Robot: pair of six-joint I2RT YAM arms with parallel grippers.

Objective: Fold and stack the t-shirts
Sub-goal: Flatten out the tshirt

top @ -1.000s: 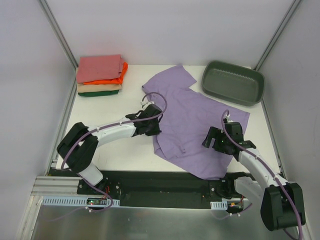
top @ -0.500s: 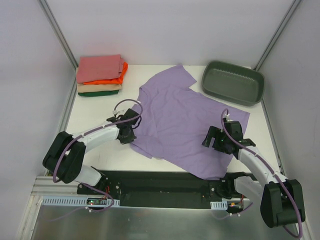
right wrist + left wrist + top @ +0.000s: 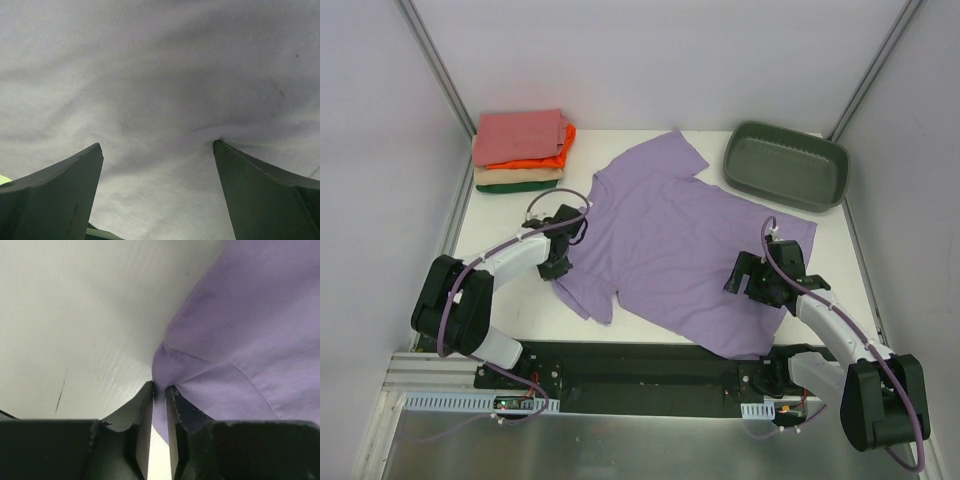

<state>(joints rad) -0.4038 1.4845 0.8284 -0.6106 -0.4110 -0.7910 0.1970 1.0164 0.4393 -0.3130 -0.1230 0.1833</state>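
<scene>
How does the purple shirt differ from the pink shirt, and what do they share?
The purple shirt lies spread open; the pink shirt is folded into a rectangle. The purple shirt lies straight on the table; the pink shirt tops a stack. The purple shirt covers far more area than the pink shirt. Both are plain cloth.

Spread t-shirt (image 3: 690, 235) mid-table (image 3: 510, 305). Folded t-shirt stack (image 3: 520, 150) in back-left corner, apart from it. Tub (image 3: 785, 165) back right, near shirt's sleeve. Left gripper (image 3: 558, 268) at shirt's left edge; right gripper (image 3: 745, 283) over its right part.
</scene>
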